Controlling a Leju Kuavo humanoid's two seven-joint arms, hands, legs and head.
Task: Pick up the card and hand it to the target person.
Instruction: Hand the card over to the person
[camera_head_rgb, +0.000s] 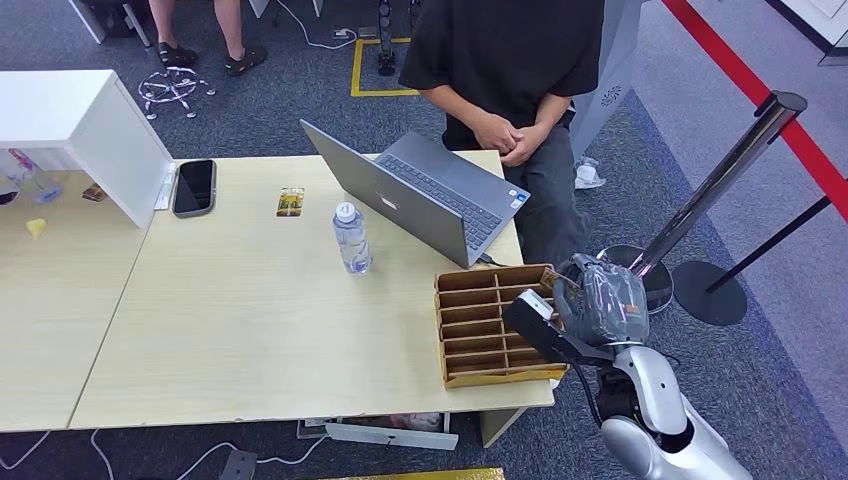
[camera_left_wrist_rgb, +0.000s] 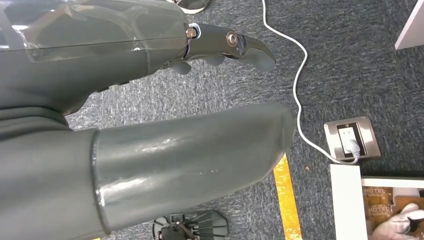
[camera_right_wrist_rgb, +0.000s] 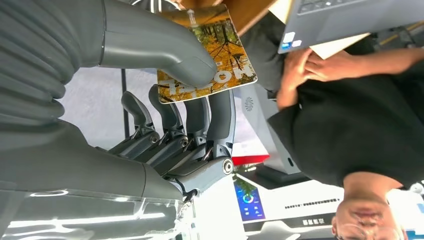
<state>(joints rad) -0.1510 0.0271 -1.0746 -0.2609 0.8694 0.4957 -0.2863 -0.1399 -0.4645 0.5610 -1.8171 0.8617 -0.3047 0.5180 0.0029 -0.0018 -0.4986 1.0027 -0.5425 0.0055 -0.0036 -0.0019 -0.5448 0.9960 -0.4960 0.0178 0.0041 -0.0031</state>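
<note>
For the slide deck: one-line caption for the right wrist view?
Right hand pinches an autumn-leaf card between thumb and fingers, with the person in black waiting beyond.

The thumb (camera_right_wrist_rgb: 165, 45) covers the lower left of the card (camera_right_wrist_rgb: 225, 55), and the frame edge at twelve o'clock cuts the card's far end. In the head view the right hand (camera_head_rgb: 598, 300) hides that card partly. The small card (camera_head_rgb: 290, 202) at ten o'clock of the bottle (camera_head_rgb: 351, 238) is too small to read.
</note>
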